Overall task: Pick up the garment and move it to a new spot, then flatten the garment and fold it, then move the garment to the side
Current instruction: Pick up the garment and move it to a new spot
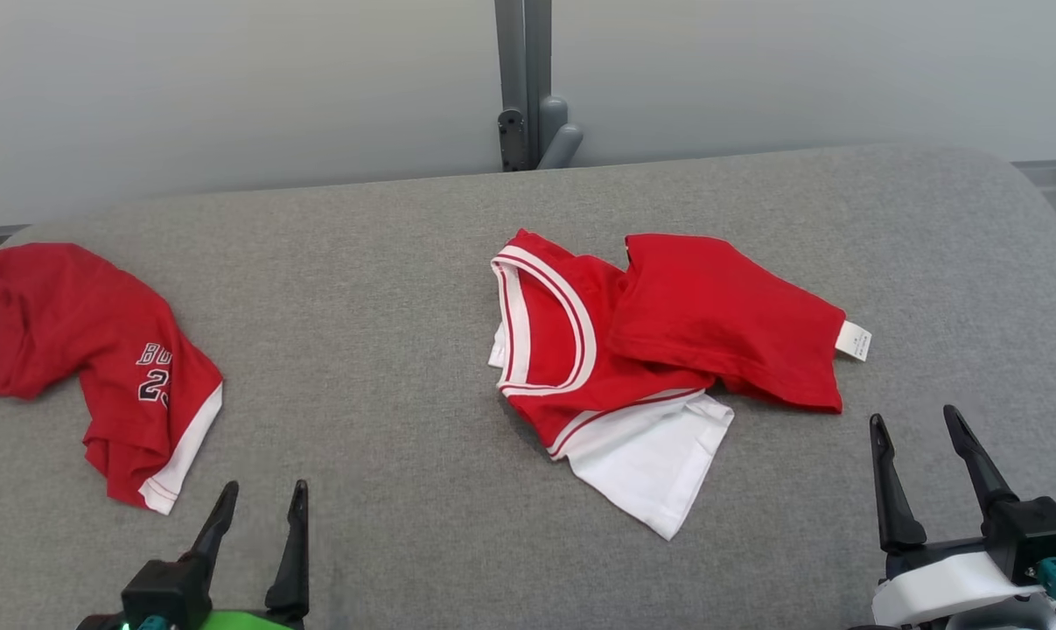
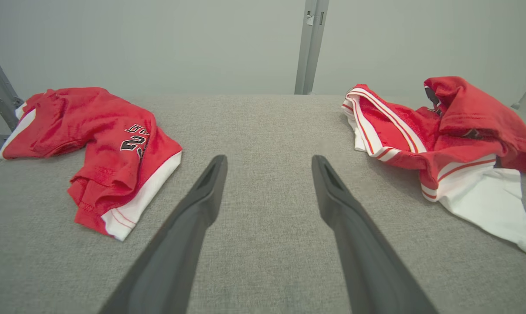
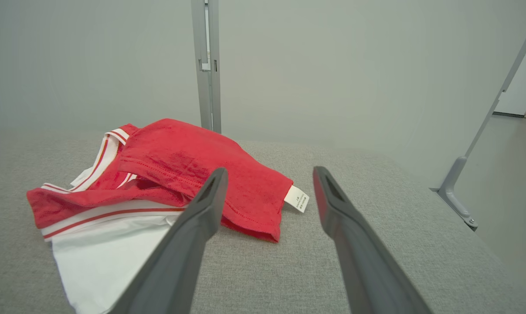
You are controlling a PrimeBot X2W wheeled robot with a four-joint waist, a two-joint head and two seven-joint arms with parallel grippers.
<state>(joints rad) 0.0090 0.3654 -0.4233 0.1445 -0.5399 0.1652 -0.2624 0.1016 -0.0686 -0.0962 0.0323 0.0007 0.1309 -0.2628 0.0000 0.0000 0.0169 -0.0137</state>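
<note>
A red garment (image 1: 650,350) with white trim and a white panel lies loosely folded on the grey padded surface (image 1: 388,306), a little right of centre; a small white label sticks out at its right edge. It also shows in the left wrist view as the red garment (image 2: 419,131) at the right, and in the right wrist view as the red garment (image 3: 193,174) just ahead and left of the fingers. A second red garment (image 1: 81,350) with black lettering lies crumpled at the far left (image 2: 101,131). My left gripper (image 1: 265,486) is open and empty over bare fabric (image 2: 269,159). My right gripper (image 1: 913,416) is open and empty (image 3: 267,170), near the centre garment's right corner.
A grey metal post (image 1: 523,83) stands behind the surface's far edge against a pale wall. The padded surface rounds off at the right, where a slanted grey frame leg (image 3: 459,192) and the floor show.
</note>
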